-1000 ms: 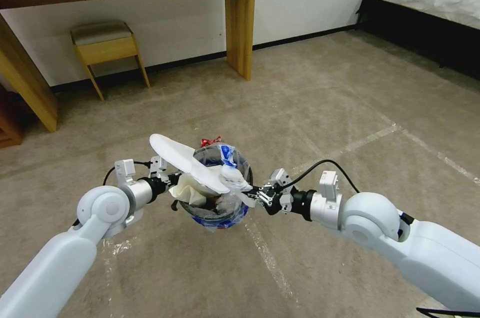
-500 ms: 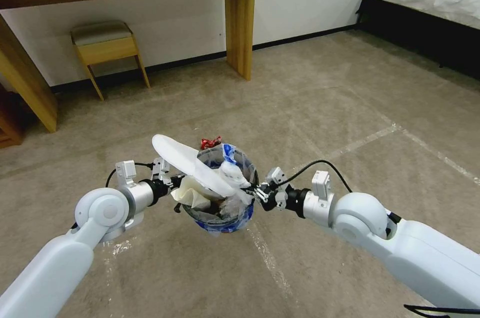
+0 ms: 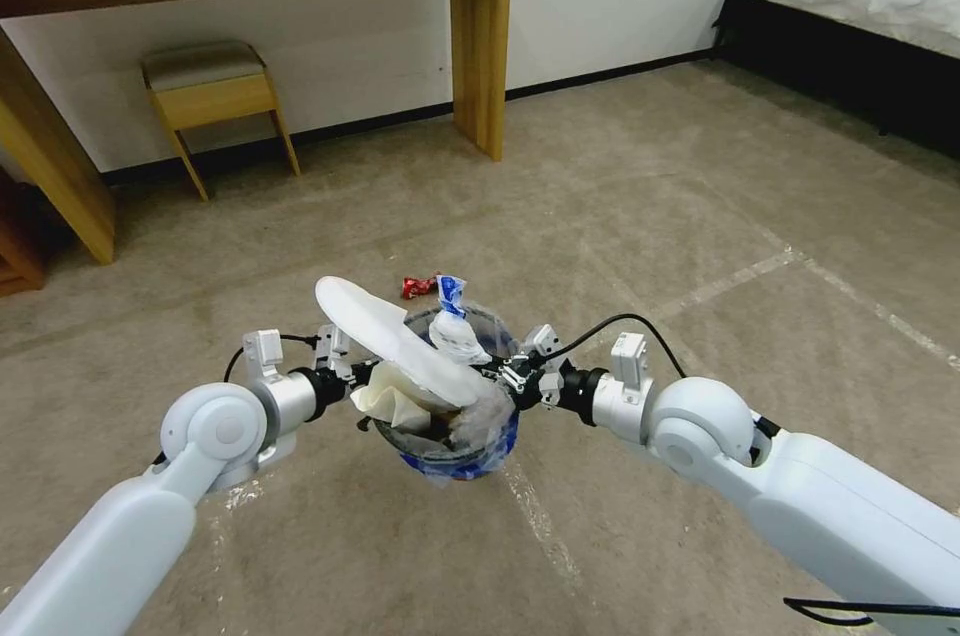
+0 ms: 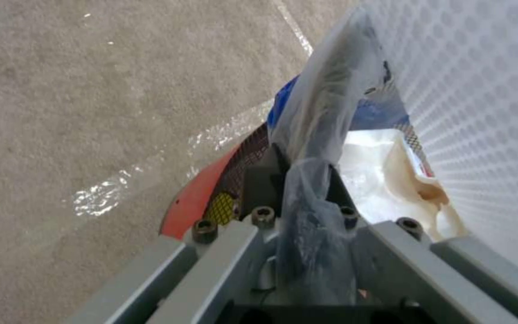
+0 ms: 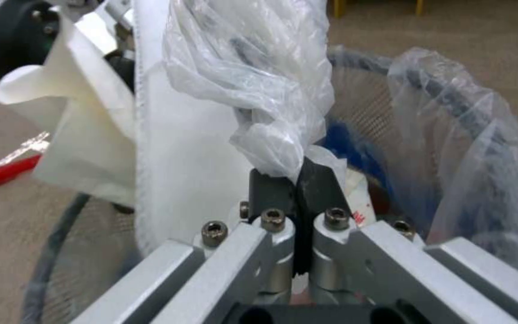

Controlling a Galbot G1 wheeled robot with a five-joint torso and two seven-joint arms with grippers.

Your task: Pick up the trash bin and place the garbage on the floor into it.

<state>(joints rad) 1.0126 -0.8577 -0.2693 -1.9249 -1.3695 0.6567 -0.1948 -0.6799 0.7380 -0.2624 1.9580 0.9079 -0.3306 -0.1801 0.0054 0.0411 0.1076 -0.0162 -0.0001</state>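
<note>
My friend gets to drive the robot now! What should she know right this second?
Left hand: shut on the bin's rim and bag, holding the bin at its left side.
Right hand: shut on a clear bag over the bin.
In the bin: a white sole sticking out, tissue, other litter.
Done: most litter is binned.
Left: let the clear bag go into the bin, then get the red wrapper lying on the floor beyond the bin.

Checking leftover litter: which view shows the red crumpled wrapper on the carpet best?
Head view: the red crumpled wrapper lies whole on the carpet beyond the trash bin. Right wrist view catches a red sliver at its edge; left wrist view looks elsewhere.
</note>
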